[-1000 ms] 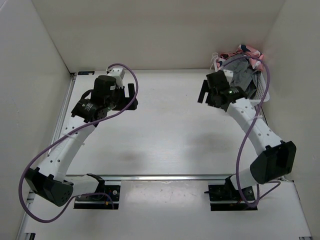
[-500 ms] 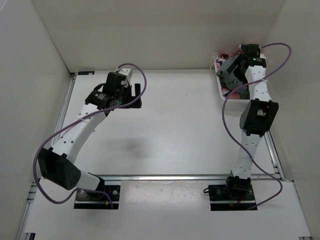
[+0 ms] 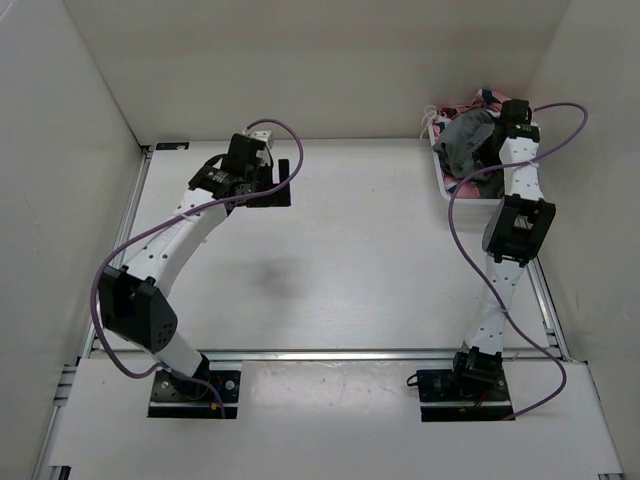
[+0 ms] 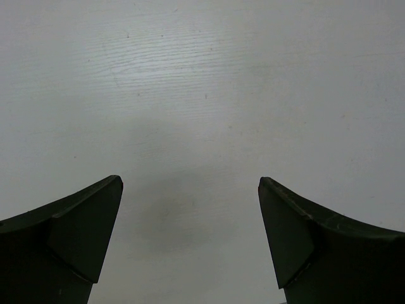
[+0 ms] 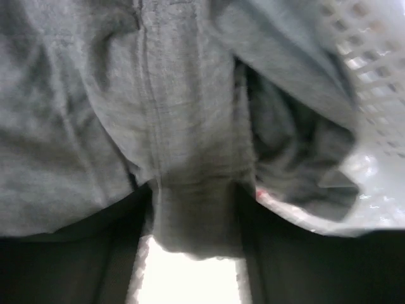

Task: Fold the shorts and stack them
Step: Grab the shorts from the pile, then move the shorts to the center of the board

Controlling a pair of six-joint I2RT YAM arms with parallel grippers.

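Shorts: the dark grey shorts (image 3: 462, 135) lie crumpled in the white basket (image 3: 441, 176) at the far right corner of the table (image 3: 380, 250), on top of other clothes.
Shorts, close view: in the right wrist view the grey cloth (image 5: 177, 126) fills almost the whole picture, and a seam runs down its middle.
Right gripper: the right gripper (image 3: 487, 143) is down in the basket, and one fold of the shorts sits between its two dark fingers (image 5: 193, 209). The jaws are narrow and the cloth touches both of them, so it grips this fold.
Basket: its white lattice wall (image 5: 373, 76) shows at the right of the cloth.
Other clothes: some pink cloth (image 3: 458, 106) shows at the far edge of the basket, partly under the shorts.
Left gripper: the left gripper (image 3: 274, 184) is over the far left part of the table, well apart from the basket. Its jaws stand wide (image 4: 190, 183) with only bare white table (image 4: 202, 76) between them, and it holds nothing.
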